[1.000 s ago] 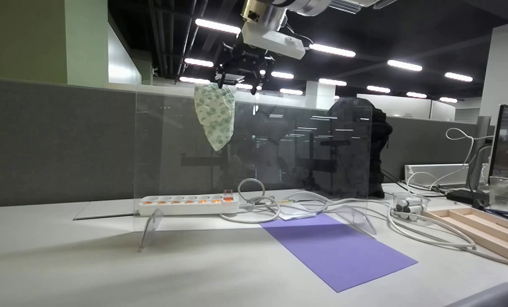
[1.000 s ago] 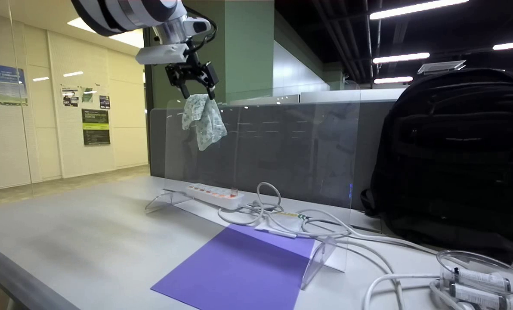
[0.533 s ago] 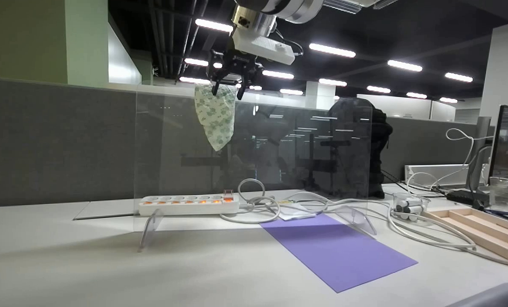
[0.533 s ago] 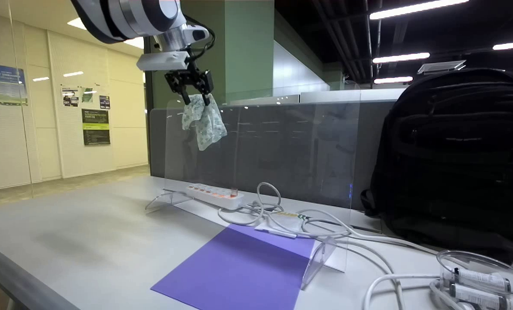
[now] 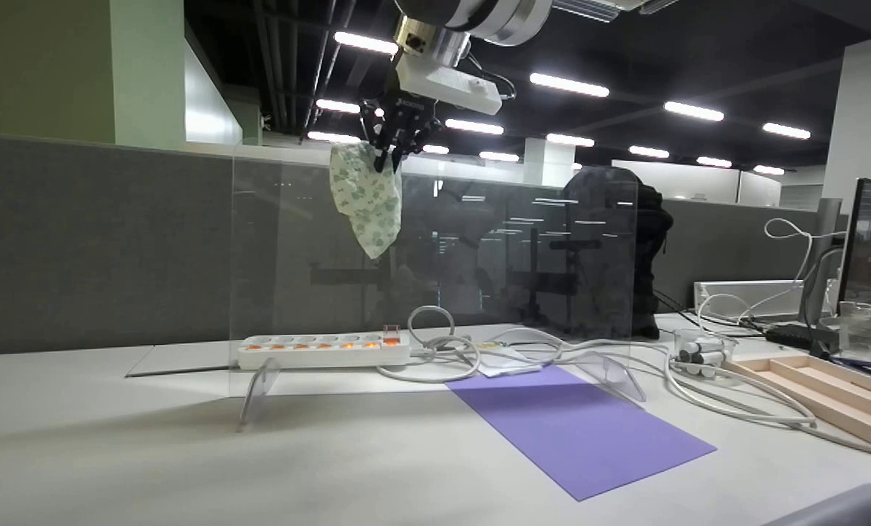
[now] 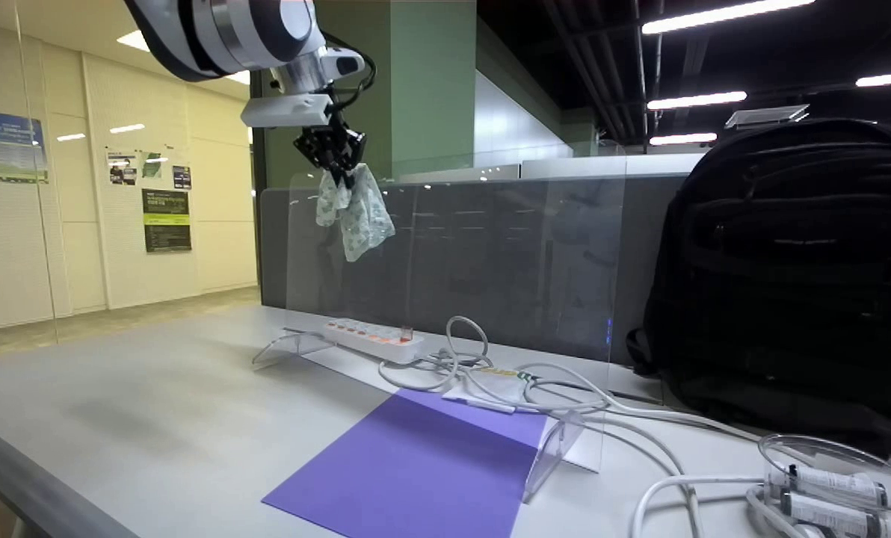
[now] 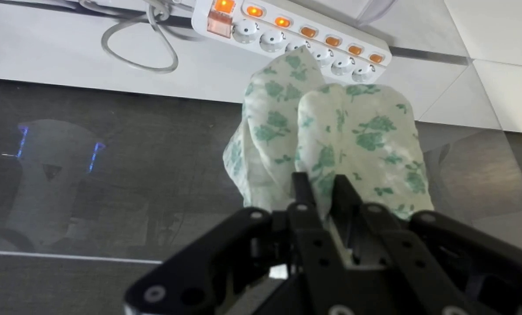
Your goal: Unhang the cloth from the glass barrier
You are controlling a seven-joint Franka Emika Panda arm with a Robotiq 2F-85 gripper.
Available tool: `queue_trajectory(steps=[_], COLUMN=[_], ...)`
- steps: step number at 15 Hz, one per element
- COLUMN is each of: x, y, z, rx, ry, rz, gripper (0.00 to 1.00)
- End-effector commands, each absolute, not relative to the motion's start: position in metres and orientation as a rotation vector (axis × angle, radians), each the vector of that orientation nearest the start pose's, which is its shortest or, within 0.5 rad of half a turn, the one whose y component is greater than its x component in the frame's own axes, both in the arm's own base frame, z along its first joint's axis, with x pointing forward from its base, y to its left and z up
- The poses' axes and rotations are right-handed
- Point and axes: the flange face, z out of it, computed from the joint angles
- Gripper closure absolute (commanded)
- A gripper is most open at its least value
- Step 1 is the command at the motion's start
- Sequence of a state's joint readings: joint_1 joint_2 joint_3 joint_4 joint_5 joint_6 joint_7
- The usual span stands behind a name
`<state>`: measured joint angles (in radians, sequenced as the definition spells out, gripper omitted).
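Cloth [image 5: 368, 203] hanging over glass barrier [image 5: 450, 270], fingers [image 7: 303, 189] clamped on it, earlier apart.

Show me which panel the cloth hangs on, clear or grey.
The glass barrier: clear and standing in front, with the cloth, pinched in the claw, draped over its top edge. The grey partition is opaque and stands behind.

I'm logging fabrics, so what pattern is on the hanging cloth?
The cloth has green leafy motifs on pale cream, clearest in the wrist view.
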<state>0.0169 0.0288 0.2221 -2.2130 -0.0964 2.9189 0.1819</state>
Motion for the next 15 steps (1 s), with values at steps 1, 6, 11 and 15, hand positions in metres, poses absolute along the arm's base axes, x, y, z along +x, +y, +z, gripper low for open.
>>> queue_trajectory(steps=[1,6,11,15], x=[0.568,0.558,0.538,0.525], y=[0.147,0.166,0.169,0.164], z=[0.448,0.428,0.397,0.374], rx=[-2.85,-2.838,-2.884,-2.922], ry=[-0.219,-0.285,-0.31,-0.297], rz=[-1.0,-0.802,-0.515,-0.336], gripper=[1.0,1.0,1.0,1.0])
